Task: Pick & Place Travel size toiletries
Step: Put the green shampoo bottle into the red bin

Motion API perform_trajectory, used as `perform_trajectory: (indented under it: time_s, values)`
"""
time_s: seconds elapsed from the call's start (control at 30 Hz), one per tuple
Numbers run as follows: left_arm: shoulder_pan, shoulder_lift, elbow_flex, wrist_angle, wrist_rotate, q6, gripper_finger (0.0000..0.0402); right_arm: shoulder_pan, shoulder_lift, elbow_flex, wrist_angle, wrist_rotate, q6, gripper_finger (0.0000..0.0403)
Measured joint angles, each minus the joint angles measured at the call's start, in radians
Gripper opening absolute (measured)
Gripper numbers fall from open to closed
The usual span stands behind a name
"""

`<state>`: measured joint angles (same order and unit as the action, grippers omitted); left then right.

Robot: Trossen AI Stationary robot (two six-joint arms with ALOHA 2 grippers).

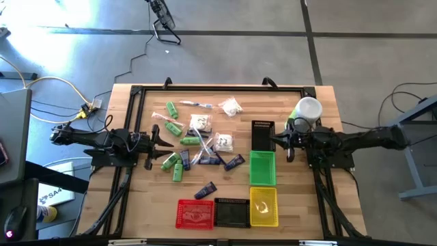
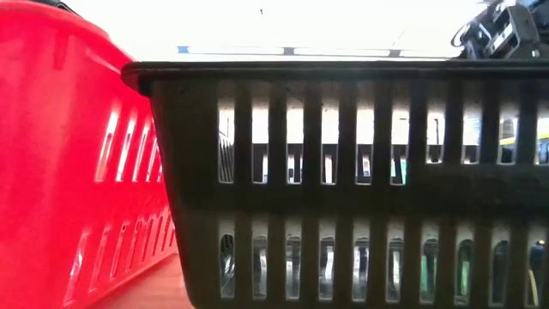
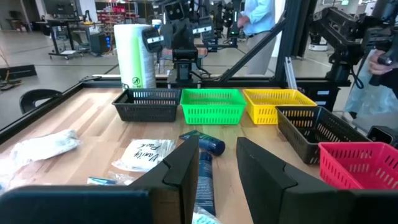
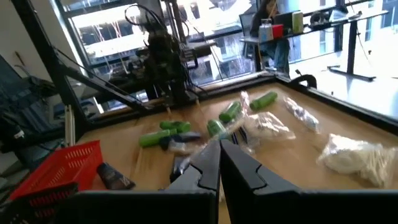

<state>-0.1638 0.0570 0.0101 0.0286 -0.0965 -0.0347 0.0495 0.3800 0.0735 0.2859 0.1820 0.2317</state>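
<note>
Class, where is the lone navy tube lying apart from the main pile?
In the high view, the navy tube lies on the wood just above the red basket, below the pile of toiletries.

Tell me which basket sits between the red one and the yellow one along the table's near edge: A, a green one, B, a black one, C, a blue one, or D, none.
B: seen from above, a black basket stands between the red basket and the yellow basket.
</note>
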Motion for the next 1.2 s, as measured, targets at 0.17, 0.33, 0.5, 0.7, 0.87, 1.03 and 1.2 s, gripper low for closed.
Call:
perform_trajectory:
  time_s: [0.17, 0.33, 0.5, 0.7, 0.87, 1.03, 1.2]
  values:
    - [0.000, 0.000, 0.000, 0.001, -0.001, -0.002, 0.0104, 0.055, 0.110, 0.075, -0.004, 0.049, -0.035, 0.0003]
    - [0.000, 0.000, 0.000, 0.001, -0.002, -0.031, 0.0104, 0.099, 0.218, 0.143, -0.002, 0.081, -0.046, 0.0003]
    - [0.000, 0.000, 0.000, 0.001, -0.003, -0.031, 0.0104, 0.136, 0.315, 0.211, 0.010, 0.101, -0.070, 0.0003]
    - [0.000, 0.000, 0.000, 0.020, -0.004, -0.058, 0.0104, 0.188, 0.407, 0.285, 0.019, 0.194, -0.092, 0.0003]
    - [0.000, 0.000, 0.000, 0.057, -0.030, -0.083, 0.0104, 0.202, 0.443, 0.316, 0.032, 0.186, -0.179, 0.0003]
    - [0.000, -0.001, 0.000, 0.119, -0.069, -0.097, 0.0104, 0.199, 0.447, 0.316, 0.092, 0.186, -0.311, 0.0003]
    - [0.000, 0.000, 0.000, 0.156, -0.153, -0.149, 0.0104, 0.199, 0.447, 0.316, 0.138, 0.186, -0.315, 0.0003]
